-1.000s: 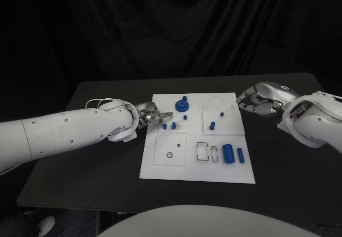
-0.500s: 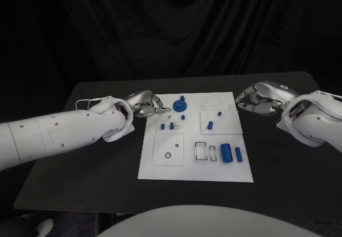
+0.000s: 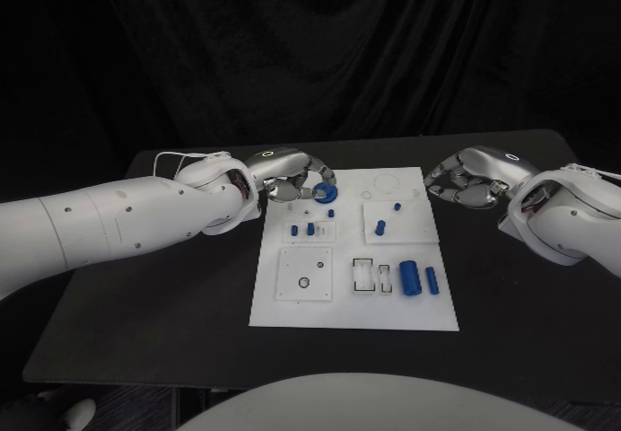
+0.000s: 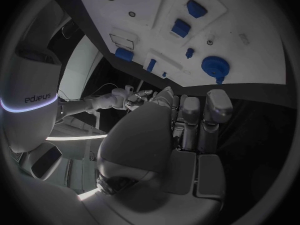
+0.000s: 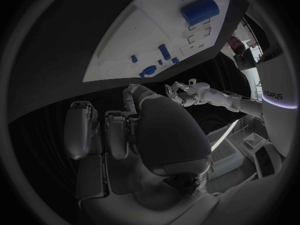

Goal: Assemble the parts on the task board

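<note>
The white task board [image 3: 356,305] lies mid-table. A blue round part with a peg on top [image 3: 327,191] stands near the board's far left corner. My left hand [image 3: 290,178] hovers right beside it, fingers curled. In the left wrist view the fingers [image 4: 187,112] stop short of the round part [image 4: 215,66] and hold nothing. Small blue pegs [image 3: 310,229] stand below it, and two blue cylinders [image 3: 412,277] lie at the board's right. My right hand [image 3: 463,180] hangs curled and empty off the board's far right corner; its bent fingers [image 5: 117,135] hold nothing.
A square sub-plate with a round hole [image 3: 307,272] and two rectangular slots [image 3: 369,275] sit on the near half of the board. Two more blue pieces [image 3: 383,227] stand on a sub-plate at the right. Black table [image 3: 169,296] surrounds the board.
My left hand has moved from beside the small pegs toward the board's far left corner, ending next to the blue round part. The right hand has stayed put.
</note>
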Controlling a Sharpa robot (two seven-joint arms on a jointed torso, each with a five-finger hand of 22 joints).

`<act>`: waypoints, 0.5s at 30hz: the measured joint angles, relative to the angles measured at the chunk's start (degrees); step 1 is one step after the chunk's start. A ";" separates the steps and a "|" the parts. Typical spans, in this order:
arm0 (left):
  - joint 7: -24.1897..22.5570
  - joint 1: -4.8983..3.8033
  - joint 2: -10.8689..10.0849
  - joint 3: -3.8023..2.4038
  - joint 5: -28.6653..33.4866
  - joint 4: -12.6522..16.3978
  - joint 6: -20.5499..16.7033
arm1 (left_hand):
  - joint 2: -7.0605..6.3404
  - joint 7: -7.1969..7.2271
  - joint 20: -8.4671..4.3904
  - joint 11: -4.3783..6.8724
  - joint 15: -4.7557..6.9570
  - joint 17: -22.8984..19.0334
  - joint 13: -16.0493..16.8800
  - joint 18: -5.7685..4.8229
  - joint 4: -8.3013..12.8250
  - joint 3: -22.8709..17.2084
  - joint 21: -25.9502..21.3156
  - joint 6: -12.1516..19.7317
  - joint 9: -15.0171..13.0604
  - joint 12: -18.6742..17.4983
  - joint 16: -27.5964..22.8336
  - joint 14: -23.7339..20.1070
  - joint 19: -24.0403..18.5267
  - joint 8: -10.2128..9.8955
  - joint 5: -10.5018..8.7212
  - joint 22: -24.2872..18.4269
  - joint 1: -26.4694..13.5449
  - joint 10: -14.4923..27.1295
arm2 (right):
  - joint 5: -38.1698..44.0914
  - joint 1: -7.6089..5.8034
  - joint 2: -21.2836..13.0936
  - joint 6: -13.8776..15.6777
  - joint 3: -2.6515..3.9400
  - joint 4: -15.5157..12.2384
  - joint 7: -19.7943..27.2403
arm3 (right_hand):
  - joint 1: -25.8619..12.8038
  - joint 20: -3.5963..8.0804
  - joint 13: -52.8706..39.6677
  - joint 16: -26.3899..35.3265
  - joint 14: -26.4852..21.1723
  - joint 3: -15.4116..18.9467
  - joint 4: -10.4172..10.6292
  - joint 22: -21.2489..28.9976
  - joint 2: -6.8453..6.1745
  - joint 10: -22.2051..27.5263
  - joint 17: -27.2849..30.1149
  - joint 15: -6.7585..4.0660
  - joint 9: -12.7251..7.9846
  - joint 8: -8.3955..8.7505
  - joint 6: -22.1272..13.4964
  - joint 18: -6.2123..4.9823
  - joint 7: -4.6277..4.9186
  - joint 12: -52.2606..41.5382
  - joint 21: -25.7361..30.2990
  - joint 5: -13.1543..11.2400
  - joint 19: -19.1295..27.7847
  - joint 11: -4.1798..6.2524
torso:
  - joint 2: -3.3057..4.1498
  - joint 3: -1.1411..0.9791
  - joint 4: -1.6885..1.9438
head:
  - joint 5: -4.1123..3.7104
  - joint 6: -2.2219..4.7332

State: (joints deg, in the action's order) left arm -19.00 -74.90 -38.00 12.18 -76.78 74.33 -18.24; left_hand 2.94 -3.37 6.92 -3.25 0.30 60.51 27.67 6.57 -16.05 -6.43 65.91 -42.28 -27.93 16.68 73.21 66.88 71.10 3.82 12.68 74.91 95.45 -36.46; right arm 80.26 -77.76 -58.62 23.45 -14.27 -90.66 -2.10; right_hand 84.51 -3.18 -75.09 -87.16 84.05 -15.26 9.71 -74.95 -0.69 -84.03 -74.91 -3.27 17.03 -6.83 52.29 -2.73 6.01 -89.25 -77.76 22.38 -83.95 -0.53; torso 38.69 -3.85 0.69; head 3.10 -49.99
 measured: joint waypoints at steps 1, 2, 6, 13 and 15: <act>-0.31 0.03 0.62 0.00 -0.75 -0.78 0.31 | -0.81 0.37 -0.12 0.20 0.27 -0.13 -1.53 -0.01 0.26 -1.03 0.38 -0.32 1.64 -0.73 0.04 0.58 0.54 0.00 -0.58 0.00 0.04 0.05 | -0.02 0.01 0.01 0.01 0.00 0.01 0.05 | 0.00 0.00 0.01 0.00 0.00 0.00 0.00 0.00 0.00 0.00 0.00 0.00 0.00 0.00 0.00 0.00 0.00 0.00 0.00 0.00 0.00 0.00 | 0.01 -0.01 0.00 | -0.05 0.00; -0.57 0.09 1.24 0.00 -1.48 -1.59 0.61 | -1.34 1.00 -0.34 0.24 0.35 -0.15 -2.56 -0.01 0.53 -1.61 0.54 -0.27 2.83 -1.14 0.29 1.02 0.79 0.00 -1.33 0.00 0.05 0.11 | -0.05 0.03 0.01 0.02 0.00 0.01 0.10 | 0.00 0.00 0.02 0.00 0.00 0.00 0.00 0.00 0.00 0.00 0.00 0.00 0.00 0.00 0.00 0.00 0.00 0.00 0.00 0.00 0.00 0.00 | 0.01 -0.01 0.00 | -0.10 0.00; -1.06 0.81 3.28 -0.03 -3.82 -4.11 1.47 | -3.15 3.29 -0.36 -0.17 0.11 -0.91 -4.77 0.00 1.62 -1.81 0.55 0.42 5.93 -1.65 0.62 1.34 1.21 0.00 -6.16 0.00 -1.47 1.56 | -0.11 0.06 0.01 0.03 0.00 0.03 0.25 | 0.00 0.00 0.04 0.00 0.00 0.00 0.00 0.00 0.00 0.00 0.00 0.00 0.00 0.00 0.00 0.00 0.00 0.20 0.00 0.00 0.00 0.00 | 0.03 -0.02 0.03 | -0.38 0.00; -0.87 1.75 5.04 0.01 -6.41 -6.49 2.53 | -4.71 4.92 -0.45 -0.13 0.11 -0.56 -5.29 -0.89 2.83 0.06 1.67 -0.20 8.01 -0.01 1.78 2.54 2.75 0.00 -5.51 0.00 -4.14 1.73 | -0.23 0.09 0.03 0.04 0.00 0.04 0.45 | -0.01 0.00 0.04 0.00 0.00 0.00 0.00 0.01 0.01 0.00 0.00 0.00 0.00 0.00 0.00 0.01 0.00 0.29 0.00 0.00 0.00 0.00 | 0.10 -0.04 0.03 | -0.64 0.00; -0.66 1.88 5.31 0.01 -6.98 -6.86 2.74 | -4.77 5.40 -0.45 0.26 0.11 -0.58 -5.29 -0.89 3.02 0.25 1.67 -0.68 8.40 0.63 1.78 2.54 2.75 0.00 -4.60 0.00 -4.20 1.32 | -0.25 0.09 0.06 0.03 0.00 0.05 0.47 | -0.18 0.00 0.03 0.00 0.00 0.00 0.00 0.01 0.18 0.00 0.00 0.00 0.00 0.00 0.00 0.01 0.00 0.28 0.00 0.00 0.00 0.00 | 0.14 -0.02 0.01 | -0.65 0.00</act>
State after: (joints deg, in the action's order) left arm -19.67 -73.02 -32.69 12.19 -83.76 67.48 -15.50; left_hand -1.83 2.02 6.47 -2.99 0.40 59.93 22.38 5.68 -13.03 -6.18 67.59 -42.96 -19.53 17.31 74.99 69.42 73.85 3.82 8.09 74.91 91.26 -35.14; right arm 80.01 -77.67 -58.56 23.49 -14.27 -90.61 -1.63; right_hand 84.33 -3.18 -75.06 -87.16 84.05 -15.26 9.71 -74.94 -0.51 -84.03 -74.91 -3.27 17.03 -6.83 52.29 -2.72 6.01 -88.96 -77.76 22.38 -83.95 -0.53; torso 38.83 -3.87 0.69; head 2.45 -49.99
